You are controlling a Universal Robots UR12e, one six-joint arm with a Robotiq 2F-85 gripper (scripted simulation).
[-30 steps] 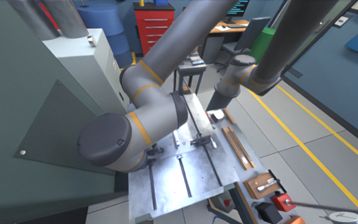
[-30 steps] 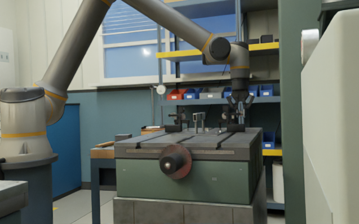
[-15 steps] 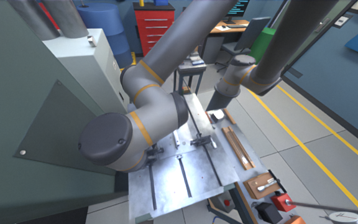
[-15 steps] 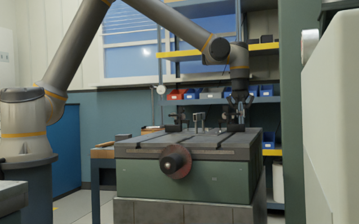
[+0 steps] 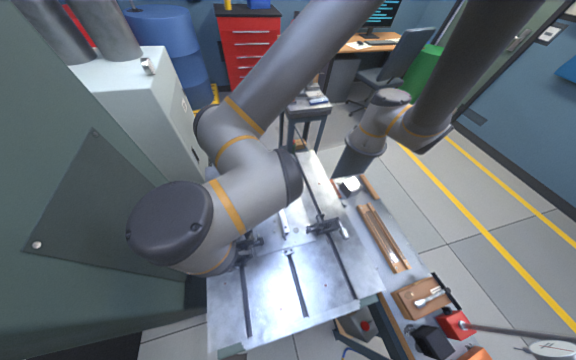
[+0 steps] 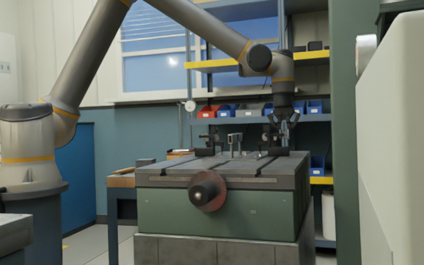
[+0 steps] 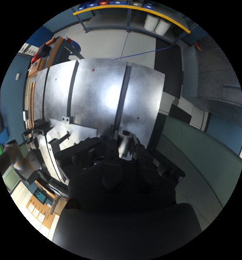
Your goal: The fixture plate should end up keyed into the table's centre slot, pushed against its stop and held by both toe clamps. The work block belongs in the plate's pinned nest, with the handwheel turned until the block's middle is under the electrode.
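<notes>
The near toe clamp [image 5: 249, 243] is mostly hidden behind my wrist in the side camera; the wrist camera shows its shiny upright screw [image 7: 124, 144] between my fingers. My gripper [image 7: 125, 150] [image 6: 283, 130] grips that clamp screw, fingers closed on either side of it. The fixture plate [image 5: 302, 220] [image 7: 75, 131] lies flat on the table at the far end of the centre slot [image 5: 297, 282]. The second toe clamp [image 5: 324, 227] [image 6: 209, 145] sits on the plate's other side. The red handwheel [image 6: 208, 191] is on the table's front face. The work block [image 5: 351, 184] rests on the bench beyond the table.
A wooden tray [image 5: 422, 297] with a wrench sits on the bench right of the table, in front of a long wooden strip [image 5: 383, 236]. The green machine column [image 5: 33, 165] rises close on the left. A red box [image 5: 452, 324] and a dial gauge [image 5: 550, 347] lie at the bench's near end.
</notes>
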